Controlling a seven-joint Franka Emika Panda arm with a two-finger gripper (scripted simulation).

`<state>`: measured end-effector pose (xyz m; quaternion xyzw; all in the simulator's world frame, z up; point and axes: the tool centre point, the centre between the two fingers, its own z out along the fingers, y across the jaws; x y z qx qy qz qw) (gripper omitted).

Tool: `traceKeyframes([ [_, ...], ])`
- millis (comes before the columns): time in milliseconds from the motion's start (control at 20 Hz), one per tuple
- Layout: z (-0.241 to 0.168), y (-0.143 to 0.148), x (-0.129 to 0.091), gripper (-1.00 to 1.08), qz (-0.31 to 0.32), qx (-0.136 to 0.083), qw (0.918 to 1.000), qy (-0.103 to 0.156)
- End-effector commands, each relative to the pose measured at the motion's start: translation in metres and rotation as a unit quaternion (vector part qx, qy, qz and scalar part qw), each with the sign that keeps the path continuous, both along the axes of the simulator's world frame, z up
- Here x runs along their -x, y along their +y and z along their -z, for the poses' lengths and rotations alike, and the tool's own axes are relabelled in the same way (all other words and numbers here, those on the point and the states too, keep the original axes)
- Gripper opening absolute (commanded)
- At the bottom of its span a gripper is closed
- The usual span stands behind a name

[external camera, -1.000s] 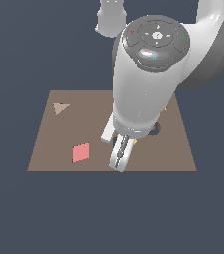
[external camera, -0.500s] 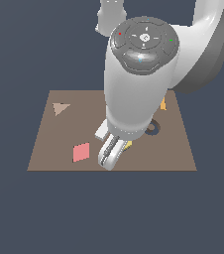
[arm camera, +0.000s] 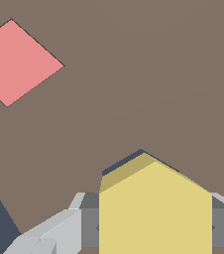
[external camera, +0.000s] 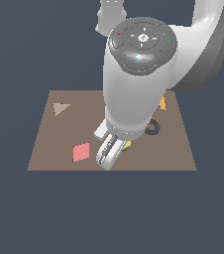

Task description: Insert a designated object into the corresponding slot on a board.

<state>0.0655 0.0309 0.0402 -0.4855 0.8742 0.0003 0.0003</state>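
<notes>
In the wrist view the yellow hexagonal block (arm camera: 155,208) sits between my two grey fingers (arm camera: 79,223), which press on its sides. My gripper (arm camera: 155,225) is shut on it. A thin dark edge of the hexagonal slot (arm camera: 121,162) shows just behind the block, on the brown board (arm camera: 134,74). In the exterior view my gripper (external camera: 109,156) is low over the board (external camera: 49,149) near its front edge. Only a sliver of the yellow block (external camera: 128,145) shows beside it. The arm hides the slot there.
A pink diamond tile (external camera: 81,152) lies on the board to the exterior view's left of the gripper; it also shows in the wrist view (arm camera: 20,62). A tan triangle (external camera: 60,107), a dark ring recess (external camera: 152,127) and an orange piece (external camera: 162,103) also lie on the board.
The gripper has shifted slightly toward the exterior view's left, still low over the board, and the arm's body has tilted. A sliver of yellow now shows beside the fingers.
</notes>
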Motion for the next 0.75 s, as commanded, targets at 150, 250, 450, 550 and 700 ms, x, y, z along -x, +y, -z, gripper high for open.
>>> traceKeyframes([
  [150, 0.009, -0.0001, -0.0001, -1.0, -0.001, 0.0, 1.0, 0.0],
  [250, 0.0095, 0.0002, 0.0, 1.0, -0.001, 0.0, 1.0, 0.0],
  [450, 0.0095, 0.0002, 0.0, 1.0, -0.001, 0.0, 1.0, 0.0],
  [550, 0.0095, 0.0002, 0.0, 1.0, -0.001, 0.0, 1.0, 0.0],
  [700, 0.0095, 0.0002, 0.0, 1.0, -0.001, 0.0, 1.0, 0.0],
])
